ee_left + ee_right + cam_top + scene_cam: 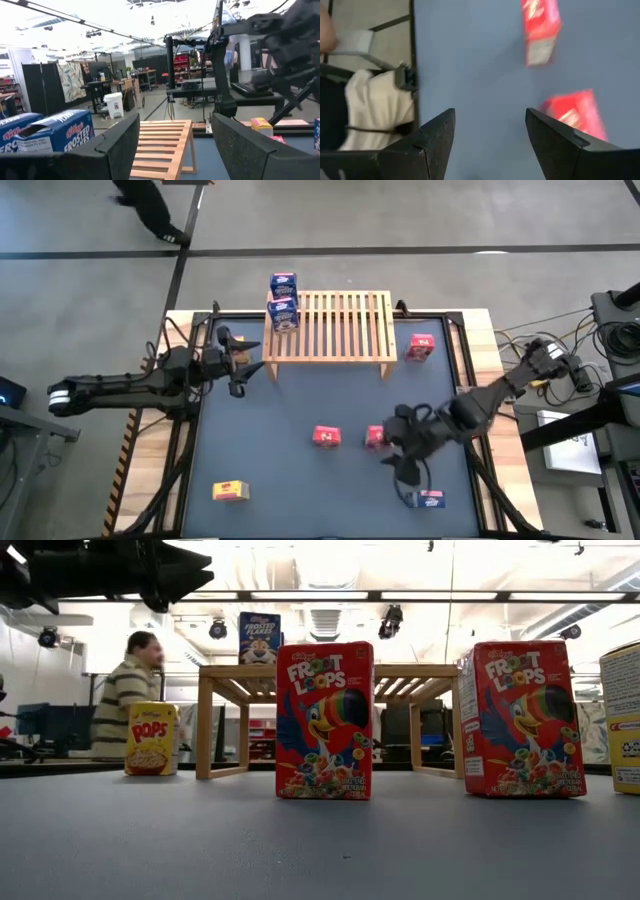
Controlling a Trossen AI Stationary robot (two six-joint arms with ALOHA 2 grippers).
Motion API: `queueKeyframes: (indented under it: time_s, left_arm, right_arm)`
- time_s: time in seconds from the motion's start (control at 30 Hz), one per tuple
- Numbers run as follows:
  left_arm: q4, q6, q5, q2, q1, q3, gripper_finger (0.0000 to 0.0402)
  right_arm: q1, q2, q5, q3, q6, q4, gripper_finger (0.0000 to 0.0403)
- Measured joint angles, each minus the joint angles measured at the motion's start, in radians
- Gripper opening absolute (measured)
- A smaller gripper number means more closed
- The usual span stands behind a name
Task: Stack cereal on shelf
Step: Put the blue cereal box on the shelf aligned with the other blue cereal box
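Eight cereal boxes show in the overhead view: two blue, three red, two yellow, and one more blue-topped box near the front. Two blue Frosted Flakes boxes sit together at the wooden slatted shelf's ten o'clock corner, one partly beyond its back edge. One red Froot Loops box stands just beside the shelf at three o'clock. Two more red boxes, one and another, stand near each other at the table's centre, toward five o'clock of the shelf. One yellow Corn Pops box lies at the table's seven o'clock. One blue-topped box rests at five o'clock.

The left gripper hovers at the shelf's nine o'clock, fingers apart, holding nothing. The right gripper hangs just beside the second central red box, fingers spread and empty.

One person appears beyond the table in the low view.
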Motion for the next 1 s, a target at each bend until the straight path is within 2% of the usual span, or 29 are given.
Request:
queueKeyframes:
  time_s: [0.2,0.37,0.57,0.73,0.87,1.0]
  left_arm:
    - [0.0,-0.015,0.001,0.03,0.0,0.0,0.0231]
    - [0.0,-0.043,0.003,0.062,-0.001,0.0,0.0231]
    - [0.0,-0.098,0.061,0.077,-0.001,0.0,0.0231]
    - [0.002,-0.113,0.064,0.073,-0.002,0.0,0.0231]
    - [0.0,-0.113,0.064,0.075,-0.002,0.0,0.0231]
    - [0.0,-0.114,0.064,0.08,-0.002,0.0,0.0231]
  right_arm:
    - [0.143,0.054,0.107,0.006,0.197,-0.07,0.0231]
    - [0.182,0.111,0.105,0.006,0.261,-0.114,0.0231]
    - [0.202,0.173,-0.027,0.006,0.32,-0.098,0.0231]
    - [0.226,0.217,-0.082,0.006,0.357,-0.103,0.0231]
    - [0.23,0.23,-0.215,0.006,0.413,-0.103,0.0231]
    - [0.23,0.222,-0.208,0.006,0.428,-0.118,0.0231]
